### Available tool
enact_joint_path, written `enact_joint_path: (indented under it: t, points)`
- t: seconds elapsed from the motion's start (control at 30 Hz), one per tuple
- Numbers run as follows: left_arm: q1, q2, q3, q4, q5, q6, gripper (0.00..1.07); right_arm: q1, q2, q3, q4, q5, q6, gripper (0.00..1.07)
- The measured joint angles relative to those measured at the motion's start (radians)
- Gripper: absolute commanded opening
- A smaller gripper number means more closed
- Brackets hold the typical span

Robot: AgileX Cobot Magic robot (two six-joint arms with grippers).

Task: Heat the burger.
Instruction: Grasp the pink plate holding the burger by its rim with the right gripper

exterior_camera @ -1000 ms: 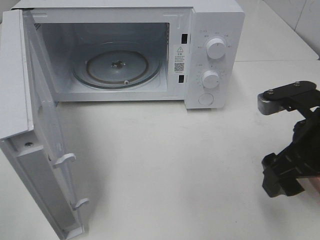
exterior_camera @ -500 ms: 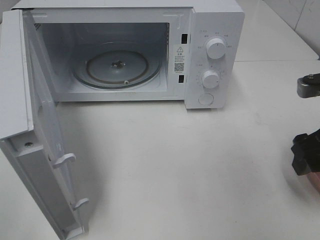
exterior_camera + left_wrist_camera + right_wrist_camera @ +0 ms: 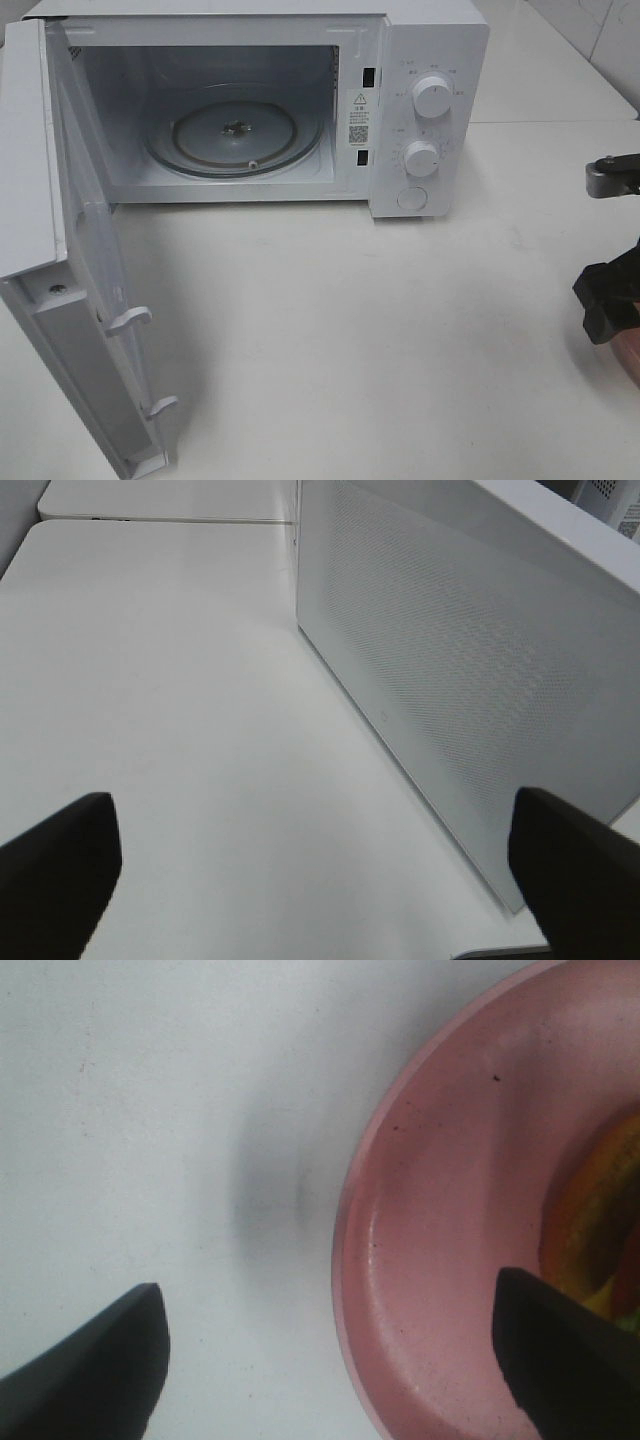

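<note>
The burger (image 3: 600, 1230) shows only as an orange, yellow and green sliver at the edge of the right wrist view, on a round pink plate (image 3: 440, 1210). My right gripper (image 3: 325, 1305) is open above the plate's rim, with one finger (image 3: 570, 1360) over the plate and the other (image 3: 90, 1380) over bare table. In the exterior view this gripper (image 3: 610, 300) sits at the far right edge, with a bit of the plate (image 3: 632, 358) below it. My left gripper (image 3: 315, 820) is open and empty beside the microwave door (image 3: 460, 680).
The white microwave (image 3: 430, 110) stands at the back with its door (image 3: 80, 290) swung wide to the left. Its glass turntable (image 3: 235, 135) is bare. The white table (image 3: 350, 320) stretches in front of it.
My right arm has moved to the right edge of the exterior view, over the plate. The microwave and its door have not moved.
</note>
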Motion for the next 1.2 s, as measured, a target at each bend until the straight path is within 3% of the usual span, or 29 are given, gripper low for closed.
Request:
enact_joint_path:
  t: [0.5,0.97,1.17,1.2]
  points:
    - [0.000,0.000,0.000,0.000,0.000,0.000,0.98,0.000,0.182,-0.004,-0.002,-0.118,0.001,0.82]
    - [0.000,0.000,0.000,0.000,0.000,0.000,0.98,0.000,0.254,-0.004,-0.020,-0.155,0.021,0.77]
    - [0.000,0.000,0.000,0.000,0.000,0.000,0.98,0.000,0.255,-0.005,-0.035,-0.158,0.035,0.66]
    - [0.000,0.000,0.000,0.000,0.000,0.000,0.98,0.000,0.255,-0.005,-0.050,-0.158,0.054,0.57]
